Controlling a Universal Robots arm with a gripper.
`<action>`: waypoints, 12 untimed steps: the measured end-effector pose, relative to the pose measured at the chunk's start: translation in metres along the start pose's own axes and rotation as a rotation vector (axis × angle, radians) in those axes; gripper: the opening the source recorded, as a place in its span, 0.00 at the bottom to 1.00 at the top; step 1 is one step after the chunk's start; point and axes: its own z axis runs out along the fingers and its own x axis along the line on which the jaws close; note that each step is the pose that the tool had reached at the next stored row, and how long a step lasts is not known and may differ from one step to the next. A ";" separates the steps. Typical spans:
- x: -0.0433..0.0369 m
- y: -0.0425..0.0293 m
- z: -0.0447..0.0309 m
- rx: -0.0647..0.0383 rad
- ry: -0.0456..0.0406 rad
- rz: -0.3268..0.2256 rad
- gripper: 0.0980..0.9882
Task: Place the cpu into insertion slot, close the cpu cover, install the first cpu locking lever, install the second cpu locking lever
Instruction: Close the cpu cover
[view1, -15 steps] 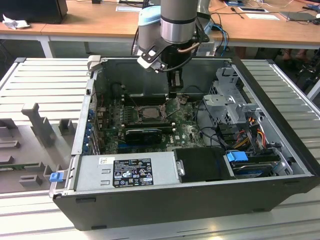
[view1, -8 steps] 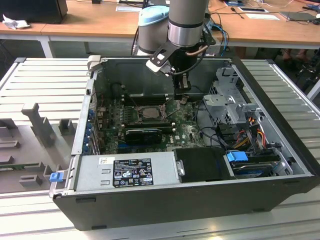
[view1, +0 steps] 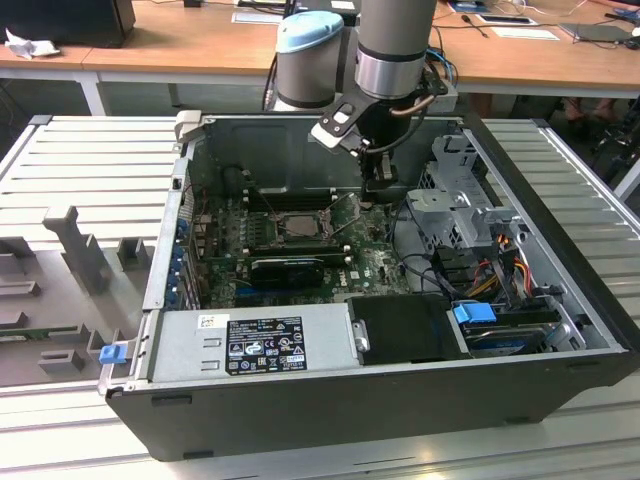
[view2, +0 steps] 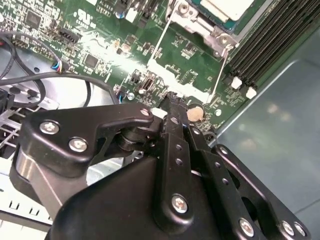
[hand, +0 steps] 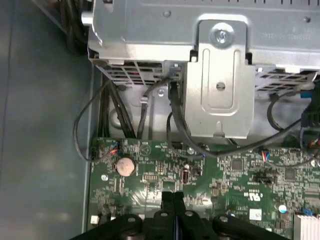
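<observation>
Closest in both wrist views was the gripper, its black linkage running out to two fingers pressed flat together with nothing between them. It hung just above the green motherboard, beside a coin cell.

Well apart from the fingertips, the cpu showed a pale metal face inside the insertion slot, which sat near the middle of the board in the exterior view. The cpu cover framed it in dull silver; whether the cover was fully down could not be told. Two thin wire locking levers ran out from the cover's corners across the board toward the gripper, and whether they were latched could not be told either. Black memory slots lay alongside the socket.

In the exterior view the gripper stood to the exterior view's right of the slot, next to a grey metal drive cage. A power supply lined the near wall of the open computer case, which rested on a grooved metal table.
</observation>
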 end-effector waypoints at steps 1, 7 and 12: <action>0.0000 0.0015 0.0005 0.001 0.0002 0.000 0.01; -0.0003 0.0041 0.0091 0.014 0.0007 0.000 0.01; -0.0003 0.0040 0.0088 0.050 0.0032 0.001 0.01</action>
